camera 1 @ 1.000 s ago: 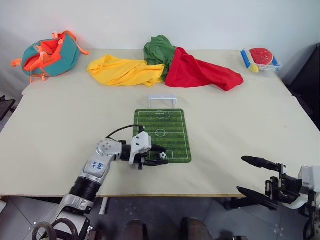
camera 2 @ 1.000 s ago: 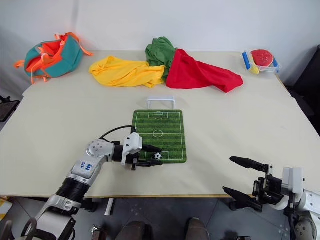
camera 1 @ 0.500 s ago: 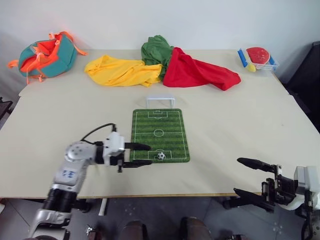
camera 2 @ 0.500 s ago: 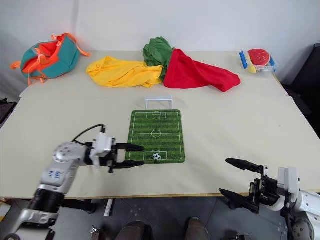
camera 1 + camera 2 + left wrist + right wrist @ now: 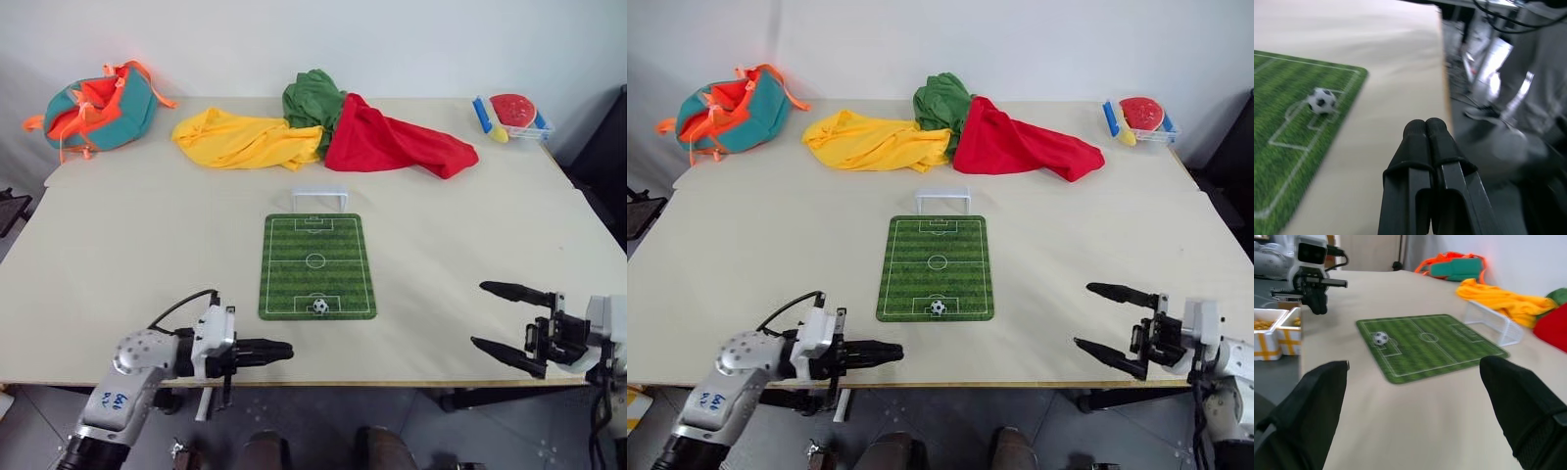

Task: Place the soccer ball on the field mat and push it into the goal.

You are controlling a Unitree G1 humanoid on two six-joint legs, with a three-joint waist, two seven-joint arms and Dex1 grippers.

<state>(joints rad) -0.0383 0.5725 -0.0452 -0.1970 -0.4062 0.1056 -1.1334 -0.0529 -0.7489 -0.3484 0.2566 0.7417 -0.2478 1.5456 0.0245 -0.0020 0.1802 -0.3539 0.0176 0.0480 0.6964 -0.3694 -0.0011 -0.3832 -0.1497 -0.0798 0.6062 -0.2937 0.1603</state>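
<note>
The soccer ball [image 5: 320,306] rests on the field mat [image 5: 315,255], inside the penalty box at the mat's near end. It also appears on the grass as the soccer ball [image 5: 1321,100] and the soccer ball [image 5: 1380,338]. The white goal [image 5: 319,199] stands just past the mat's far edge. My left gripper [image 5: 284,350] is shut and empty, hovering at the table's front edge, near and to the left of the mat. My right gripper [image 5: 495,315] stands open and empty over the front right edge.
Yellow [image 5: 245,139], green [image 5: 312,98] and red [image 5: 397,142] cloths lie along the back. A teal and orange bag [image 5: 93,106] sits at the back left, a small basket of toys [image 5: 511,116] at the back right. A person's legs [image 5: 1528,83] stand beside the table.
My left gripper drew back from the ball toward the front edge and to the left, and shut. The ball stays on the mat. My right gripper shifted slightly forward.
</note>
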